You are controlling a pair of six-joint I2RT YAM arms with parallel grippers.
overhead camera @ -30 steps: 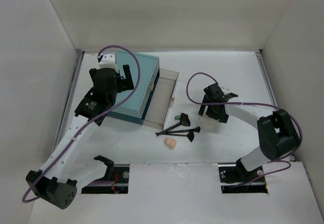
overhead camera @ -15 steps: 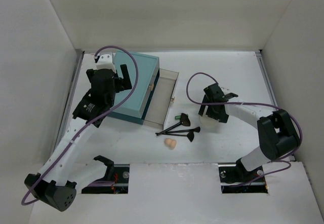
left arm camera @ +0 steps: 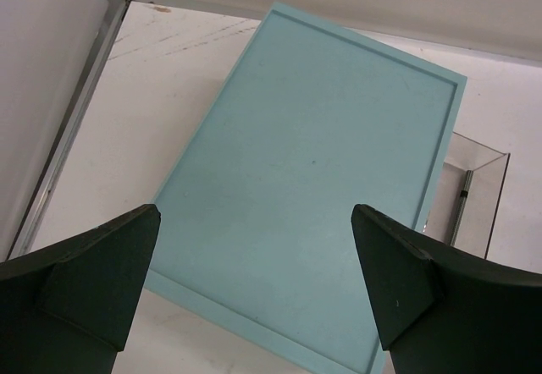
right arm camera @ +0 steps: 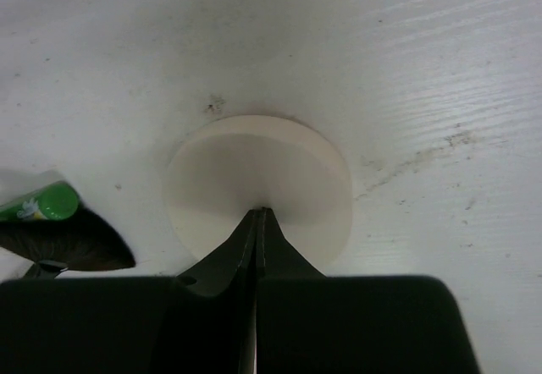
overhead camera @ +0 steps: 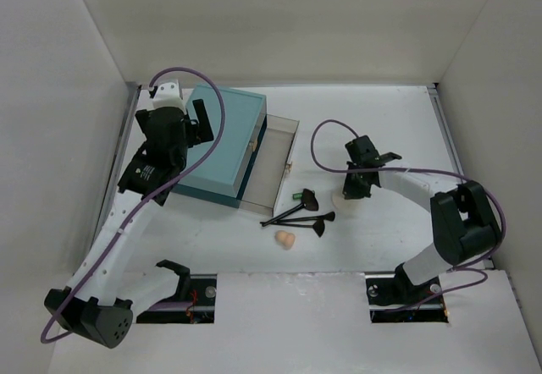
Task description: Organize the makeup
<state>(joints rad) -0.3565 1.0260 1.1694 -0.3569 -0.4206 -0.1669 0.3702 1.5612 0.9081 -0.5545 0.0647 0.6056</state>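
Note:
My right gripper (right arm camera: 258,211) is shut, its tips pinching the middle of the round white puff (right arm camera: 262,167), which lies on the table right of the brushes (overhead camera: 349,196). Left of it lie three black-handled brushes (overhead camera: 298,215), a small green-capped item (overhead camera: 299,195) and, nearer the front, a peach sponge (overhead camera: 285,239). A brush head (right arm camera: 72,245) and the green cap (right arm camera: 42,204) show at the right wrist view's left edge. My left gripper (left arm camera: 254,217) hangs open above the teal box (left arm camera: 313,154), holding nothing.
The teal box (overhead camera: 229,133) stands at the back left with a clear drawer (overhead camera: 275,167) pulled out toward the right. White walls close in the table on the left, back and right. A metal rail (left arm camera: 72,129) runs along the left edge.
The right gripper has shut on the white puff; it was open before. The left arm has drawn back toward the left, above the teal box.

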